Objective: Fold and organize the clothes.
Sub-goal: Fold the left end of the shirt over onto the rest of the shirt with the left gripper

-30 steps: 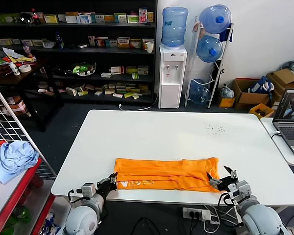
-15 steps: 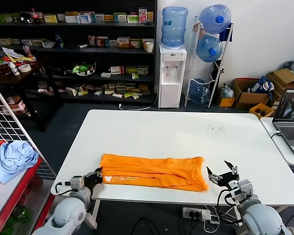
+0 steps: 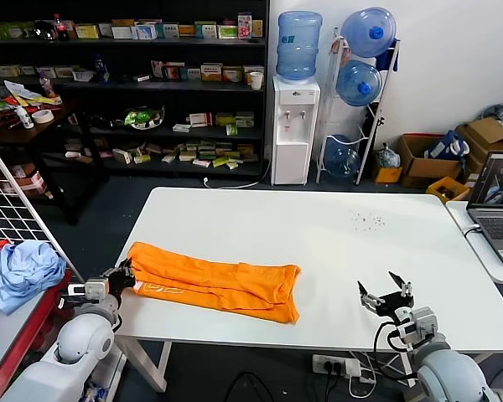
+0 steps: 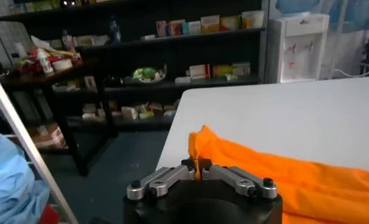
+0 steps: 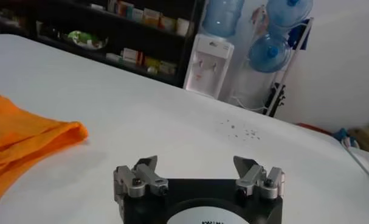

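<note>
The orange T-shirt (image 3: 214, 280) lies folded into a long band on the white table (image 3: 318, 243), slanting from the left edge toward the front middle. My left gripper (image 3: 124, 275) is shut on its left end at the table's left edge; the pinched cloth shows in the left wrist view (image 4: 198, 163), with the shirt (image 4: 293, 173) trailing away. My right gripper (image 3: 386, 297) is open and empty above the table's front right, apart from the shirt. In the right wrist view it (image 5: 196, 165) faces bare table, with the shirt's end (image 5: 26, 143) off to one side.
A red wire rack (image 3: 21, 276) with a light blue cloth bundle (image 3: 23, 270) stands close left of my left arm. A laptop (image 3: 496, 205) sits on a side table at right. Shelves and a water dispenser (image 3: 294, 126) stand beyond the table.
My left gripper has dragged the shirt leftward across the table to its left edge. My right gripper has let go of the shirt's right end and stays at front right, open.
</note>
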Tool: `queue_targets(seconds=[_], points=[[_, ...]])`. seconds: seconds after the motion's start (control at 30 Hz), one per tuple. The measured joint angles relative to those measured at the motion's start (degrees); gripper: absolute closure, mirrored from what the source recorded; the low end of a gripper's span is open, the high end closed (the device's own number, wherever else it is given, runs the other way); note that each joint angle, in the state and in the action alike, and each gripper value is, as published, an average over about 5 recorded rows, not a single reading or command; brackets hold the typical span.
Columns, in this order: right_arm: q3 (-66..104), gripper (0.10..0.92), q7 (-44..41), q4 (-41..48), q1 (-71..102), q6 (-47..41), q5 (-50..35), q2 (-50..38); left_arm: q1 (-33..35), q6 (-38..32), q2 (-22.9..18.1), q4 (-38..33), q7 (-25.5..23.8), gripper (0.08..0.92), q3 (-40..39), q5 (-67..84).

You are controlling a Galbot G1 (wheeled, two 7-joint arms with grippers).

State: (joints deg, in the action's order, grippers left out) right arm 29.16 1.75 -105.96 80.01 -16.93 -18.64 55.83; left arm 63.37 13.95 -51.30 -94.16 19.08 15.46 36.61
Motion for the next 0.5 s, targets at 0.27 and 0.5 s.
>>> queue_targets(seconds=[0.27,0.5], points=[[0.74,0.203,0.67,0.42,0.42,0.13,0.72,0.43,2.49,0.50,-1.20,-9.50,1.28,0.886,-3.30,0.55],[1.69,0.203,0.95,0.97,0.92,0.32,1.02,0.97,2.63,0.72,-4.06,-14.91,2.63,0.886,-10.16,0.94]])
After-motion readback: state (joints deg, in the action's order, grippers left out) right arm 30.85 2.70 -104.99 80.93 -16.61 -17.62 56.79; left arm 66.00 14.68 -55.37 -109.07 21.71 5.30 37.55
